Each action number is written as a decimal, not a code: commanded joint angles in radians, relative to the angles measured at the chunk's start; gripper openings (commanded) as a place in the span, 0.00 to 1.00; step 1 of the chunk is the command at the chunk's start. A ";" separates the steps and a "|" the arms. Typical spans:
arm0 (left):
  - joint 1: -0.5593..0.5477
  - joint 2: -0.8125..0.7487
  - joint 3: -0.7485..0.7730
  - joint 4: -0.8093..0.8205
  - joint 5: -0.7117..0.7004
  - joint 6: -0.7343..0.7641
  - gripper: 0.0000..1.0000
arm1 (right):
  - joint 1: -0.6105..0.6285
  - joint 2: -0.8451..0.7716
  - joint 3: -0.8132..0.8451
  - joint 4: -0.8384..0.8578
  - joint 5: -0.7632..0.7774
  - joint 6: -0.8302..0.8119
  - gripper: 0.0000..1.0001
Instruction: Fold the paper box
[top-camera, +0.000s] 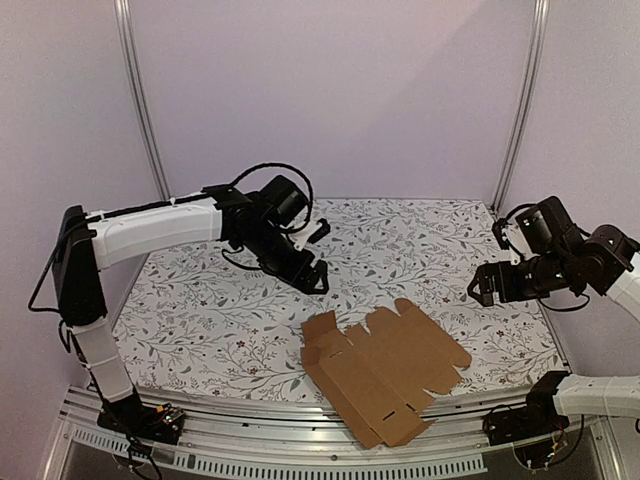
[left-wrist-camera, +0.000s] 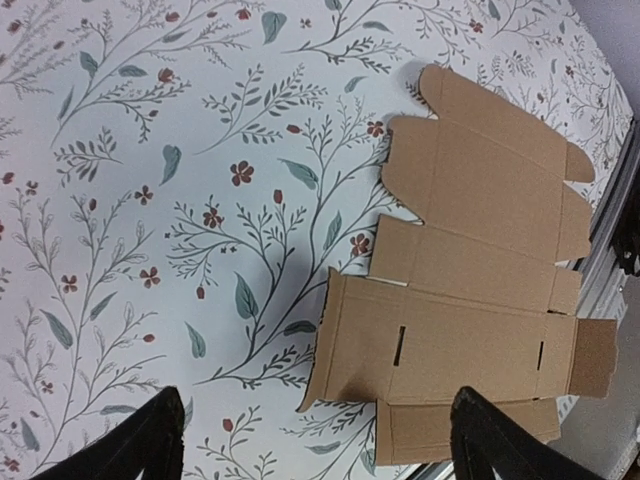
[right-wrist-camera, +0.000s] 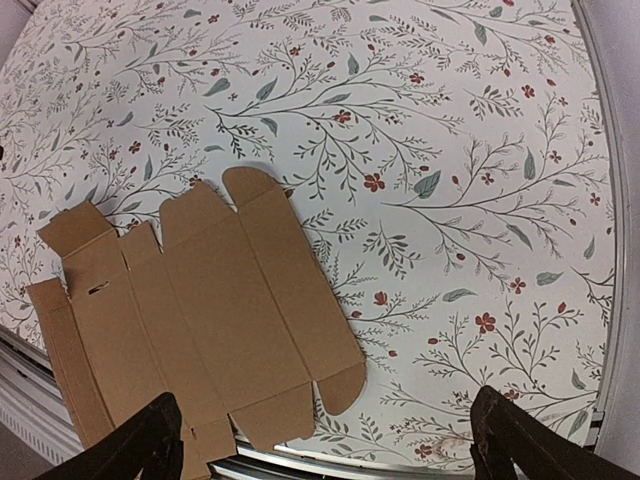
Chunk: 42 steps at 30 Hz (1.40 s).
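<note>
Down at six o'clock in the top view we see the metal rail (top-camera: 300, 445) and the two arm bases. Just past it lies the paper box (top-camera: 385, 370), flat and open, at about five o'clock on the flowery table (top-camera: 200, 310). Its near corner hangs over the table edge, above the rail. The left gripper (top-camera: 322, 257) hangs in the air at about eleven o'clock from the box. Its jaws are wide apart and hold nothing. The right gripper (top-camera: 481, 288) hangs at about two o'clock from the box, well apart from it. It is wide too, and holds nothing.

From the left wrist we see two black fingers (left-wrist-camera: 140, 450) at the bottom, far apart. The brown box (left-wrist-camera: 470, 300) lies below on the table, at about four o'clock in the picture. We can see two little slots in it.

From the right wrist we see the fingers (right-wrist-camera: 140, 445) spread wide again. The box (right-wrist-camera: 210, 310) lies at about eight o'clock, near the table's edge.
</note>
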 joint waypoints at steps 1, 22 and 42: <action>-0.012 0.114 0.094 -0.099 0.028 0.006 0.86 | 0.007 0.022 -0.028 0.022 -0.025 0.046 0.99; -0.019 0.404 0.304 -0.261 0.106 0.009 0.44 | 0.006 0.051 -0.053 0.034 -0.033 0.070 0.99; -0.033 0.439 0.278 -0.269 0.121 0.013 0.23 | 0.007 0.044 -0.070 0.040 -0.048 0.096 0.99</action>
